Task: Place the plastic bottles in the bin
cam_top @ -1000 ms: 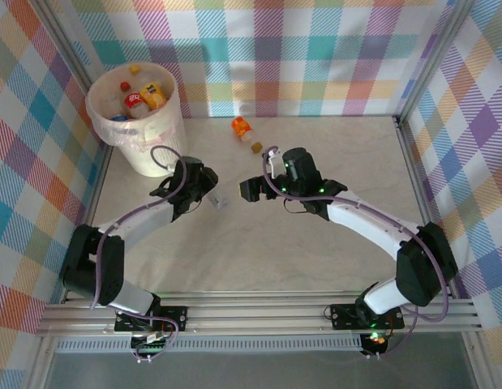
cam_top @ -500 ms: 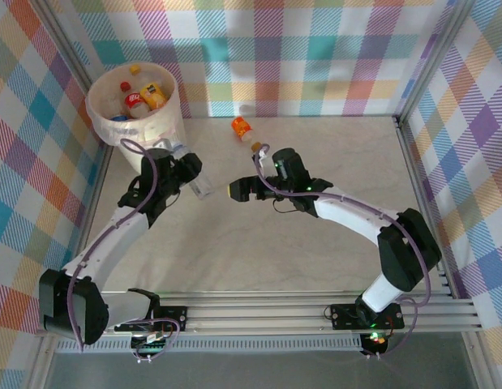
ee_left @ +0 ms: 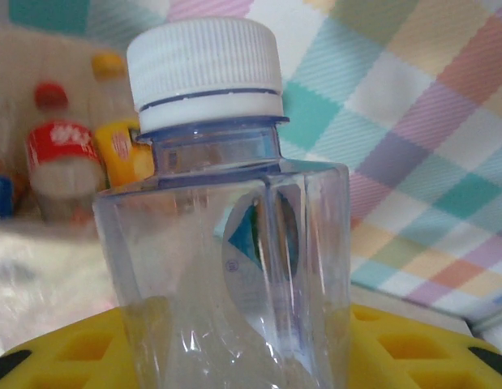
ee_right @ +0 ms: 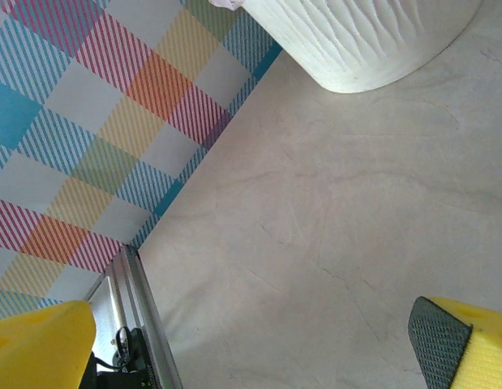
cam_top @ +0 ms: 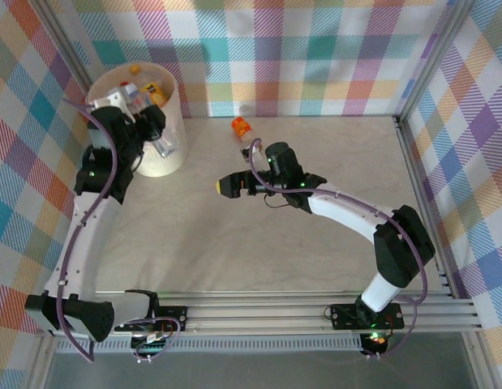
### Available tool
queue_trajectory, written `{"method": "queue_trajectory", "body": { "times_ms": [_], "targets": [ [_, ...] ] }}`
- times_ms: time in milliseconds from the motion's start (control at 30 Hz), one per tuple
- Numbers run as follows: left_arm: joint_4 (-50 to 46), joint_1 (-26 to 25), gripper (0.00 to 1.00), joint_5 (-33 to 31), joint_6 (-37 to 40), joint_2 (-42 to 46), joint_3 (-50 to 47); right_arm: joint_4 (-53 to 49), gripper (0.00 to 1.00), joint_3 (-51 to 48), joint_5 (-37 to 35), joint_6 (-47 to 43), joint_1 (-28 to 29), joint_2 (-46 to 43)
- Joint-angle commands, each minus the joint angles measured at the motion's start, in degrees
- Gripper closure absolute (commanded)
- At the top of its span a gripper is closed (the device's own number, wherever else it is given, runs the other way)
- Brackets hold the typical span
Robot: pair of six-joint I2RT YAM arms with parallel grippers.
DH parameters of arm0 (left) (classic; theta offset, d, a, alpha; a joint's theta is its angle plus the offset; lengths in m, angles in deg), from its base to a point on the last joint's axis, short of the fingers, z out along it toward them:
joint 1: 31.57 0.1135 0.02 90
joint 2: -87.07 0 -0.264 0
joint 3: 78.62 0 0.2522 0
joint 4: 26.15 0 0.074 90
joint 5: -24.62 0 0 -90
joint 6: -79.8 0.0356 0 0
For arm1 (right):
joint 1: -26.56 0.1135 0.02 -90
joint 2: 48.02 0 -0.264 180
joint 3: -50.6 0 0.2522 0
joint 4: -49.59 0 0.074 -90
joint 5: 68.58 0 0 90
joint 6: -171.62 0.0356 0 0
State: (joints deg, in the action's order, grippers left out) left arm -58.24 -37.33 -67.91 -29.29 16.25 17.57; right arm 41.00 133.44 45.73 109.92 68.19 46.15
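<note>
My left gripper (cam_top: 159, 139) is raised at the near rim of the bin (cam_top: 179, 101) and is shut on a clear plastic bottle (ee_left: 226, 243) with a white cap (ee_left: 206, 69). The yellow fingers (ee_left: 413, 348) press on both sides of the bottle. Inside the bin lie several bottles, among them a red-labelled one (ee_left: 60, 158) and a yellow one (cam_top: 156, 89). An orange bottle (cam_top: 242, 126) lies on the table at the back. My right gripper (cam_top: 226, 185) hovers open over the table's middle, with nothing between its fingers (ee_right: 40, 340).
The bin's ribbed white wall (ee_right: 372, 40) stands ahead of my right gripper. Checked cloth walls (cam_top: 315, 49) close in the table at the back and both sides. An aluminium rail (cam_top: 259, 312) runs along the near edge.
My left arm has lifted the clear bottle from the table up and left to the bin's rim. My right gripper has moved left, staying open.
</note>
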Motion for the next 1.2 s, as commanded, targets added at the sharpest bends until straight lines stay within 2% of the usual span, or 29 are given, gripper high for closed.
{"method": "queue_trajectory", "body": {
  "times_ms": [0, 300, 433, 600, 767, 900, 1167],
  "targets": [
    [-2.41, 2.14, 0.5, -3.07, 3.79, -5.22, 7.21, 1.95, 0.0, 1.78, 0.69, -0.09, 0.3, 0.4],
    [-1.94, 7.12, 0.5, -7.42, 6.72, -20.83, 25.3, -0.18, 0.0, 0.19, -1.64, -1.68, 0.3, -2.03],
    [0.26, 9.01, 0.5, -11.37, 8.73, -25.38, 29.38, -1.36, 0.0, -0.74, -2.7, -2.94, 0.3, -3.41],
    [-0.34, 12.33, 0.5, -12.79, 8.74, -30.33, 33.29, -2.61, 0.0, -1.66, -4.16, -4.16, 0.3, -4.84],
    [-3.0, 14.31, 0.5, -12.69, 13.76, -34.91, 37.6, -3.77, 0.0, -2.19, -5.29, -5.67, 0.3, -5.75],
    [-8.01, 15.54, 0.5, -9.1, 20.47, -38.41, 42.73, -4.94, 0.0, -2.02, -5.76, -6.74, 0.3, -5.66],
    [-12.55, 16.51, 0.49, -9.34, 26.62, -41.03, 44.13, -5.33, 0.0, -1.37, -6.07, -6.89, 0.29, -4.71]
  ]
}}
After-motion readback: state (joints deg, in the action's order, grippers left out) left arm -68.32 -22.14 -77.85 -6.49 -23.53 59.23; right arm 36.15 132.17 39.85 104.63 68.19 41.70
